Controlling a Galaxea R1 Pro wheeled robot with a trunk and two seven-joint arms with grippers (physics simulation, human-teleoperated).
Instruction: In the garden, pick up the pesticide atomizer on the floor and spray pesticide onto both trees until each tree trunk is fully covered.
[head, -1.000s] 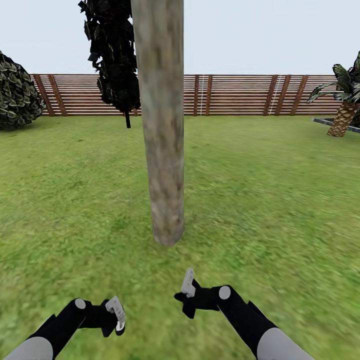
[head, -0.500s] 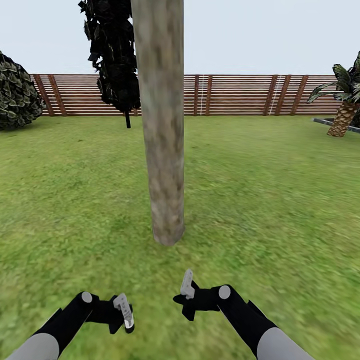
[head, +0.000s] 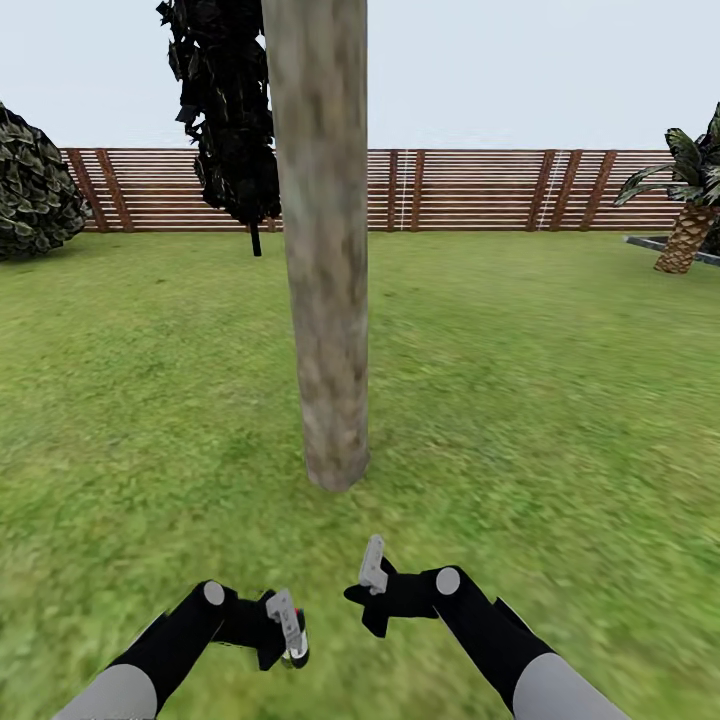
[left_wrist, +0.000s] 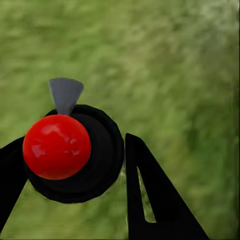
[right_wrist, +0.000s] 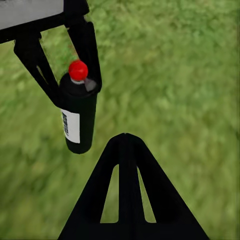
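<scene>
Head view: a thick pale tree trunk (head: 328, 250) rises from the lawn (head: 540, 380) straight ahead, its crown cut off by the frame's top edge. Behind it runs a slatted wooden fence (head: 480, 190), with a dark tree (head: 225, 110), a bush (head: 35, 190) at the far left and a palm (head: 688, 215) partly cropped at the right. Low in the frame, the left pincer (head: 285, 630) and the right pincer (head: 372, 590) hang over the grass, near each other; the spray bottle is mostly hidden behind the left one.

Left wrist view: the spray bottle (left_wrist: 75, 152) is seen from above, its red cap and grey nozzle sitting between two black fingers (left_wrist: 150, 195) that close on its body, grass blurred beneath.

Right wrist view: the left pincer (right_wrist: 60, 65) grips the black bottle (right_wrist: 77, 117) near its neck, label facing the camera, the bottle hanging clear of the grass. Of the right pincer, both black fingers show in the foreground, closed together.
</scene>
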